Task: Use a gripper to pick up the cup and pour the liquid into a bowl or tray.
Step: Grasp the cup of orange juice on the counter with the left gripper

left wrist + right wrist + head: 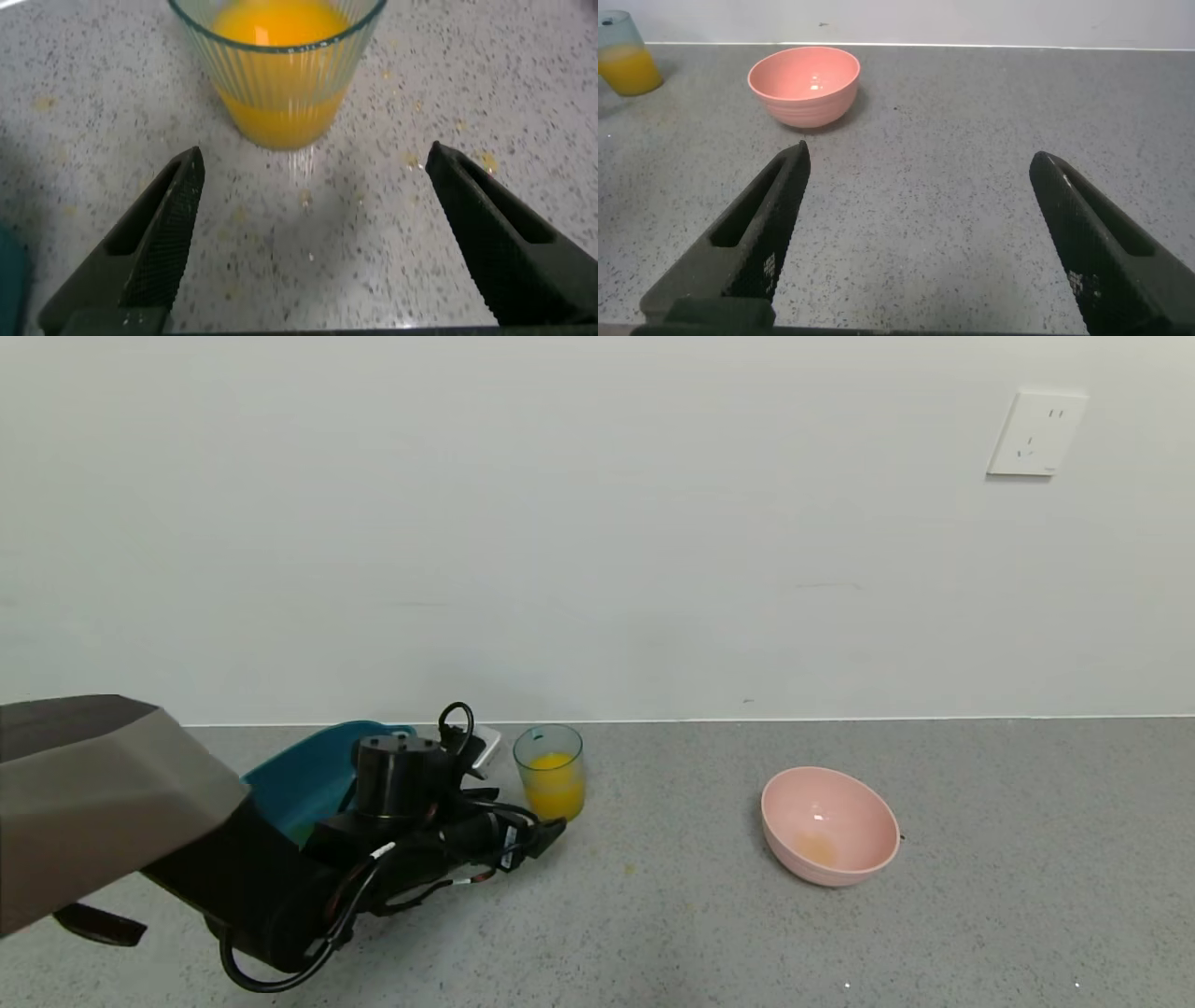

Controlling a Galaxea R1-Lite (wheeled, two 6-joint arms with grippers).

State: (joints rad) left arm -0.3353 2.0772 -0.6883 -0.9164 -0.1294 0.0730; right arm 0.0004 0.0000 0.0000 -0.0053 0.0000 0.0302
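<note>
The cup [551, 782], a ribbed pale blue-green tumbler, stands upright on the grey counter, about half full of orange liquid [553, 789]. My left gripper [546, 832] is low on the counter just in front of the cup. In the left wrist view it [313, 163] is open, and the cup [280, 65] stands just beyond its fingertips, apart from both. The pink bowl [829, 823] sits to the right with a faint orange smear inside. My right gripper [920, 159] is open and empty over bare counter. Its view shows the bowl [803, 84] and the cup [626, 56] farther off.
A dark teal tub [299, 784] sits behind my left arm, near the wall. A small white object [485, 745] lies between the tub and the cup. The white wall runs along the counter's back edge. Bare counter lies between the cup and the bowl.
</note>
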